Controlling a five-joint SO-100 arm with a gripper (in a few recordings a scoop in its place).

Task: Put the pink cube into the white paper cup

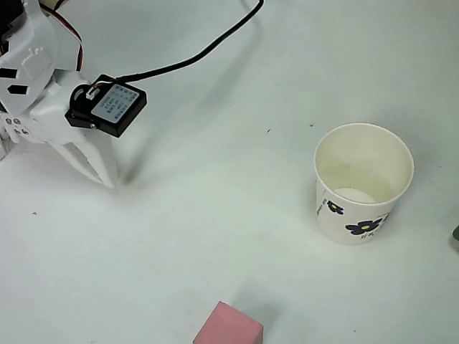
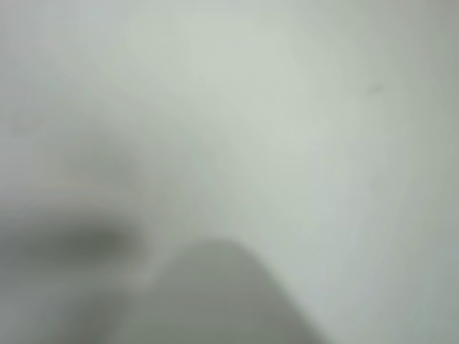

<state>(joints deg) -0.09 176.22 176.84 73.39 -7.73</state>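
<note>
Pink cube and cup wait on a pale desk (image 1: 215, 236), seen from overhead. Largest is the white arm at the upper left, its black servo box (image 1: 107, 105) trailing a cable. Its gripper (image 1: 97, 166) points down near the desk, well apart from both objects, likely not yet reaching; whether the jaws are wide or narrow cannot be told (the wrist view is a blur). The white paper cup (image 1: 363, 183) stands upright at right, mouth open to receive. The pink cube (image 1: 229, 326) lies at the bottom edge, partly cropped.

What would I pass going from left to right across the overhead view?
The white pincer with its black box, then the pink cube at the bottom edge, then the white paper cup, standing upright.
</note>
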